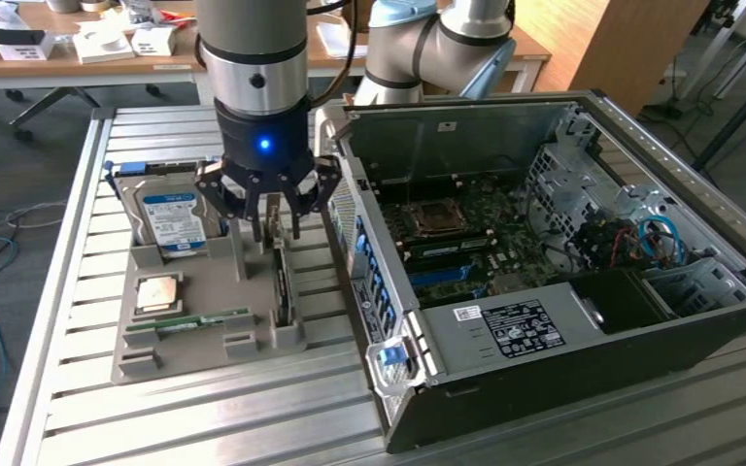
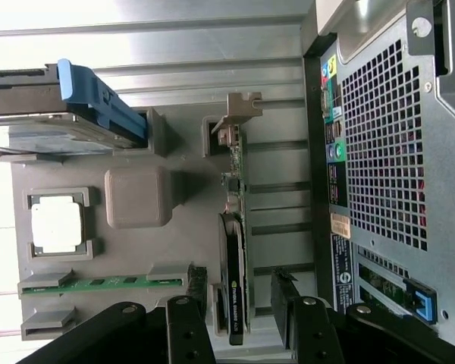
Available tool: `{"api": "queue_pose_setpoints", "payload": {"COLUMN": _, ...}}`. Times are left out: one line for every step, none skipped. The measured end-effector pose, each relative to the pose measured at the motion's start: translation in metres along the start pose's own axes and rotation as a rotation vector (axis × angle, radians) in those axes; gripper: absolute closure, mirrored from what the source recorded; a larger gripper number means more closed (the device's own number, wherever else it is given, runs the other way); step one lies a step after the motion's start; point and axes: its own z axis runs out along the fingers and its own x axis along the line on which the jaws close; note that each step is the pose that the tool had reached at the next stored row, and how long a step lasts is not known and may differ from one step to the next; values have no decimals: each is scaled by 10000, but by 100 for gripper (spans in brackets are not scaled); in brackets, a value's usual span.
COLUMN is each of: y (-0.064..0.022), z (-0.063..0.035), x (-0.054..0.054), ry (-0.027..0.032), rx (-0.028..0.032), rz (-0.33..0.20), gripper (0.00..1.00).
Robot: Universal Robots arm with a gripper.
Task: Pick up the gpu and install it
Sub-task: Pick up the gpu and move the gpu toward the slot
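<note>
Between the hand's (image 2: 241, 292) spread fingers (image 2: 188, 326), the wrist view shows the gpu (image 2: 235, 189) edge-on.

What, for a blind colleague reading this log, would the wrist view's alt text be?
The open gripper hovers over the gpu, a finger on either side; the card stands on edge in a grey tray. A hard drive, processor and memory stick fill other slots, with the computer case alongside.
</note>
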Motion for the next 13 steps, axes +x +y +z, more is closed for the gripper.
{"api": "queue_pose_setpoints", "payload": {"y": -12, "z": 0, "x": -1, "ry": -1, "rx": 0, "rz": 0, "gripper": 53}}
{"api": "queue_pose_setpoints", "payload": {"y": -26, "z": -1, "x": -3, "ry": -1, "rx": 0, "rz": 0, "gripper": 53}}
{"api": "queue_pose_setpoints", "payload": {"y": -41, "z": -2, "x": -4, "ry": -1, "rx": 0, "rz": 0, "gripper": 53}}
{"api": "queue_pose_setpoints", "payload": {"y": -55, "z": -2, "x": -5, "ry": -1, "rx": -1, "rz": 0, "gripper": 53}}
{"api": "queue_pose_setpoints", "payload": {"y": -68, "z": -2, "x": -6, "ry": -1, "rx": -1, "rz": 0, "gripper": 53}}
{"api": "queue_pose_setpoints", "payload": {"y": -74, "z": -3, "x": -6, "ry": -1, "rx": -1, "rz": 0, "gripper": 53}}
{"api": "queue_pose_setpoints", "payload": {"y": -74, "z": -3, "x": -6, "ry": -1, "rx": 0, "rz": 1, "gripper": 53}}
{"api": "queue_pose_setpoints", "payload": {"y": -74, "z": -3, "x": -6, "ry": -1, "rx": 0, "rz": 2, "gripper": 53}}
{"api": "queue_pose_setpoints", "payload": {"y": -75, "z": -3, "x": -6, "ry": -1, "rx": 0, "rz": 2, "gripper": 53}}
{"api": "queue_pose_setpoints", "payload": {"y": -75, "z": -3, "x": -7, "ry": -1, "rx": 0, "rz": 1, "gripper": 53}}
{"api": "queue_pose_setpoints", "payload": {"y": -75, "z": -2, "x": -7, "ry": -1, "rx": 0, "rz": 0, "gripper": 53}}
{"api": "queue_pose_setpoints", "payload": {"y": -76, "z": 4, "x": -6, "ry": -2, "rx": -1, "rz": 0, "gripper": 53}}
{"api": "queue_pose_setpoints", "payload": {"y": -76, "z": 13, "x": -6, "ry": -1, "rx": -1, "rz": 0, "gripper": 53}}
